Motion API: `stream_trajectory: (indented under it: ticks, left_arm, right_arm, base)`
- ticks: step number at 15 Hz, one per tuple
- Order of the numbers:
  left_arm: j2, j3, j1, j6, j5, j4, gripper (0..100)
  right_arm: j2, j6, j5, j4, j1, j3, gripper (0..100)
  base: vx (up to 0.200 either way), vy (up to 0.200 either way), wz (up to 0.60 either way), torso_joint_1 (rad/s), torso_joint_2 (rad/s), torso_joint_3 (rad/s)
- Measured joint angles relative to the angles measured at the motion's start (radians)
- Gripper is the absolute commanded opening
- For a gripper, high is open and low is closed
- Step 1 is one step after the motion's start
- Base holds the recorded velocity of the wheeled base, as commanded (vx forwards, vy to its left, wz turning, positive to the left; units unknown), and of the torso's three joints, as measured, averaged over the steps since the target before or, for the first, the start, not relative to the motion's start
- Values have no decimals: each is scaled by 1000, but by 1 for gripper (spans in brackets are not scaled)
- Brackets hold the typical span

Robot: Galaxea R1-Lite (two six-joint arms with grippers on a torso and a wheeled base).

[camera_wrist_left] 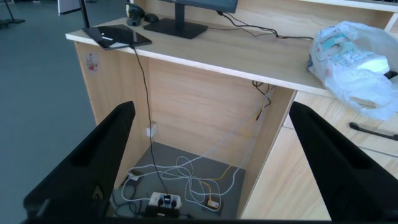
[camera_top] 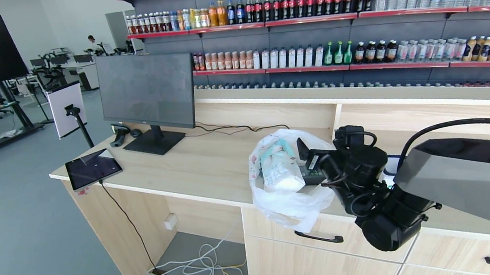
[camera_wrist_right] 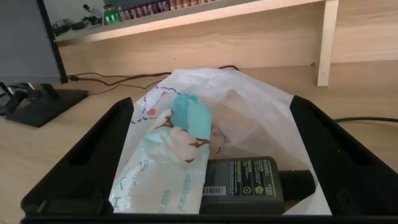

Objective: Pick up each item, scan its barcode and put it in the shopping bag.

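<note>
A white plastic shopping bag (camera_top: pixel 287 196) lies open on the wooden counter (camera_top: pixel 198 164) near its front edge. Inside it are a white and teal tissue pack (camera_wrist_right: pixel 171 168) and a dark bottle (camera_wrist_right: pixel 249 180) lying on its side, label and barcode up. My right gripper (camera_wrist_right: pixel 211 165) is open at the bag's mouth, its fingers (camera_wrist_right: pixel 81 158) spread to either side of both items and touching neither. In the head view the right gripper (camera_top: pixel 308 163) is at the bag's right side. My left gripper (camera_wrist_left: pixel 211 168) is open, raised in front of the counter, well off from the shopping bag (camera_wrist_left: pixel 354 59).
A monitor (camera_top: pixel 146 93) stands at the counter's left, with a handheld scanner (camera_top: pixel 119 136) beside its base and a tablet (camera_top: pixel 93 168) at the corner. Cables and a power strip (camera_wrist_left: pixel 165 200) lie on the floor under the counter. Drawers (camera_top: pixel 322 238) sit below the bag. Drink shelves line the back wall.
</note>
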Motion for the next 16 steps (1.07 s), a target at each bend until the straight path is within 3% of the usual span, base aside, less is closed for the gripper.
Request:
stream_trajectory:
  ticks: [10,16]
  left_arm:
    - [0,0,0,4,0,1,100]
    - [0,0,0,4,0,1,100]
  right_arm:
    - [-257,-18,1,1,4,239,100]
    - [-461,-36,3,0,93,432,100]
  base:
    - [0,0,0,0,0,0]
    - [0,0,0,0,0,0]
